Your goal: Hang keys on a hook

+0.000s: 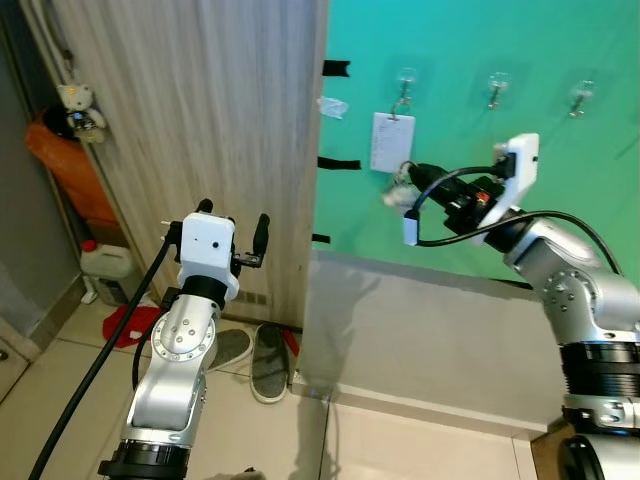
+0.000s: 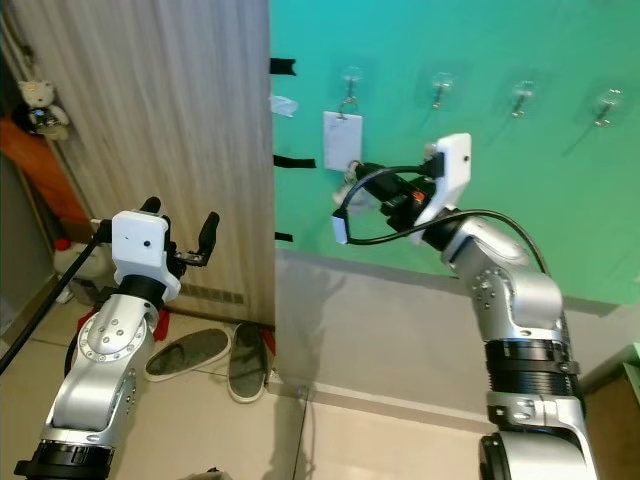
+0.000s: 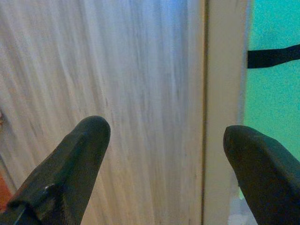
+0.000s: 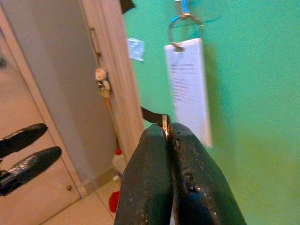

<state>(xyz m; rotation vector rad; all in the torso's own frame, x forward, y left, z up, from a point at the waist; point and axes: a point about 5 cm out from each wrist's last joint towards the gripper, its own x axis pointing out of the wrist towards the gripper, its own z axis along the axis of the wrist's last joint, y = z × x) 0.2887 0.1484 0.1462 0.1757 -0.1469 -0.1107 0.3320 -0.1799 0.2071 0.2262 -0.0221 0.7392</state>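
Observation:
A white tag (image 1: 391, 142) hangs by a metal ring (image 4: 185, 21) from the leftmost clear hook (image 1: 405, 80) on the green wall. More hooks (image 1: 497, 85) follow to the right. My right gripper (image 1: 408, 180) is raised to the wall just below the tag. Its fingers (image 4: 154, 178) are pressed together with a thin metal edge of the keys (image 4: 165, 127) showing between the tips. Pale key pieces (image 1: 397, 192) hang by the fingertips. My left gripper (image 1: 232, 226) is held up and open, with nothing in it, facing the wooden panel (image 3: 117, 93).
The wooden panel's edge (image 1: 318, 200) meets the green wall, where strips of black tape (image 1: 337, 163) are stuck. A pair of shoes (image 1: 252, 358), a red item (image 1: 128, 322) and a white jug (image 1: 106, 266) are on the floor. A plush toy (image 1: 78, 108) hangs at the left.

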